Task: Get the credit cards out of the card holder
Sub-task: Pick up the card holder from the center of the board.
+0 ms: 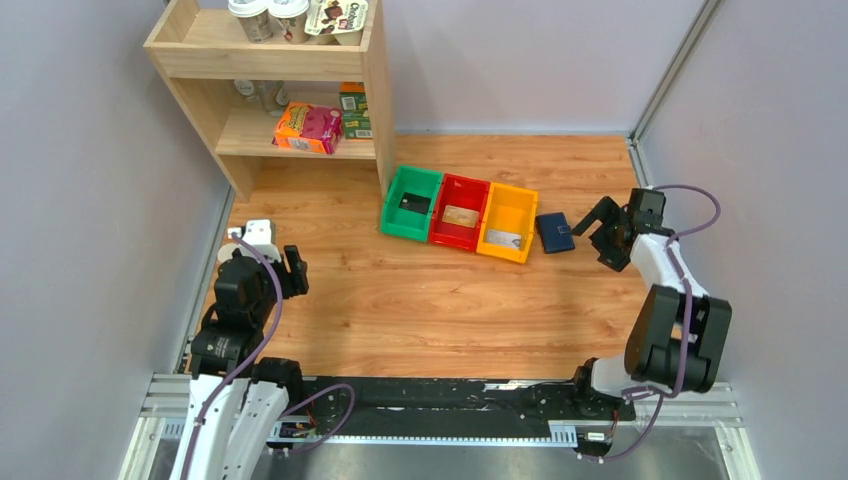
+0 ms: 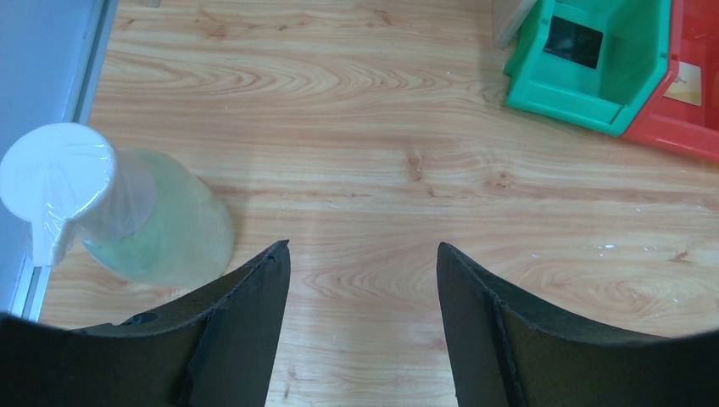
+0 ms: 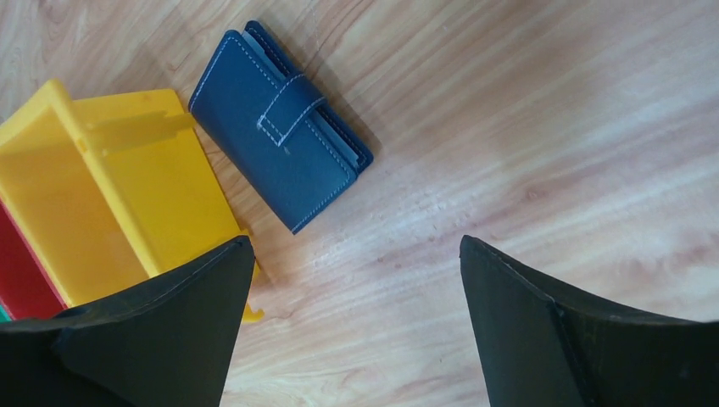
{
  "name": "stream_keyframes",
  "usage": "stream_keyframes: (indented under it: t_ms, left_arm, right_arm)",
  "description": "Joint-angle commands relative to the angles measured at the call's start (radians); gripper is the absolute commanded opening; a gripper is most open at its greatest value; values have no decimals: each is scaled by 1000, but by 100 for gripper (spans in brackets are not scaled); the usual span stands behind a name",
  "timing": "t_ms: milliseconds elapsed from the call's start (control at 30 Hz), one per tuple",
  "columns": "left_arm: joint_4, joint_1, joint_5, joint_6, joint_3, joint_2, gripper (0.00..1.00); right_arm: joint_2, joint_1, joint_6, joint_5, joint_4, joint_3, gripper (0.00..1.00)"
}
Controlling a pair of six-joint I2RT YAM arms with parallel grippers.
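Note:
The navy card holder (image 1: 555,232) lies closed on the table, right of the yellow bin (image 1: 507,221); in the right wrist view the card holder (image 3: 275,131) has its strap fastened. A black card (image 1: 413,203) lies in the green bin (image 1: 410,203), a tan-gold card (image 1: 460,215) in the red bin (image 1: 460,212), a silver-grey card (image 1: 503,239) in the yellow bin. My right gripper (image 1: 598,226) is open and empty, just right of the holder, also seen in its wrist view (image 3: 356,254). My left gripper (image 1: 293,270) is open and empty at the table's left, with bare wood between its fingers (image 2: 363,254).
A wooden shelf (image 1: 290,90) with cups and boxes stands at the back left. A clear plastic cup with a white lid (image 2: 110,208) stands upright by the left gripper, near the table's left edge. Grey walls close in on both sides.

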Motion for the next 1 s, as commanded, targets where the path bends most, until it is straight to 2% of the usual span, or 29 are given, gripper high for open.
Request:
stream_keyframes:
  t_ms: [0, 200, 300, 400, 533, 633, 867, 967]
  left_arm:
    - [32, -4, 2, 22, -1, 7, 72]
    - [32, -4, 8, 24, -1, 15, 72]
    - [32, -3, 10, 24, -1, 19, 72]
    - [32, -1, 8, 24, -1, 16, 72]
    - [32, -4, 10, 24, -1, 16, 72]
    - [32, -4, 16, 22, 1, 12, 72]
    - [27, -17, 19, 19, 4, 10, 72]
    - [27, -27, 22, 19, 4, 7, 72]
  right_arm:
    - [145, -12, -110, -151, 71, 118, 93]
    - [380, -18, -247, -220, 23, 260, 81]
    - [437, -18, -278, -246, 19, 290, 78]
    - [481, -17, -305, -289, -7, 306, 68]
    - [485, -18, -315, -340, -1, 268, 56]
    - [475, -18, -308, -358, 9, 240, 43]
    - [411, -17, -281, -329, -6, 189, 0]
    - [325, -15, -230, -280, -12, 142, 0]
